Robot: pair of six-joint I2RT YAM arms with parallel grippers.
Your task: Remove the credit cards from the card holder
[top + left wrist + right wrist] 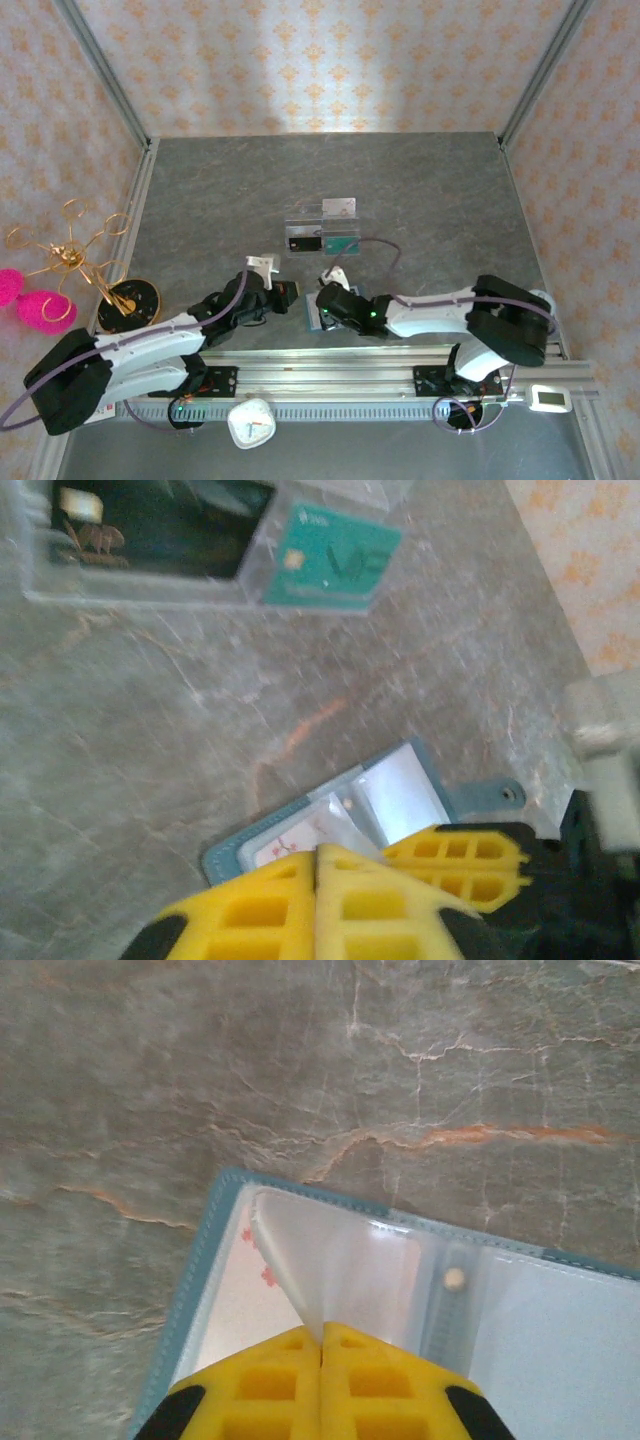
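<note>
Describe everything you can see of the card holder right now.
The card holder lies open and flat on the grey marbled table, near the arm bases. It has a teal-blue stitched border, pale clear plastic sleeves, a small stud on the spine and a strap tab with a snap. A pale insert with reddish marks shows under one sleeve. One sleeve is lifted, seemingly pinched by the right fingers; the left fingers overlap one edge.

The top camera looked down from above and behind the arms [430, 312] over the whole bench [400, 180]. Both wrist cameras hung close over the holder [540, 1300], their shared ground; the blurred left one seemingly faced the far tray [120, 588].
</note>
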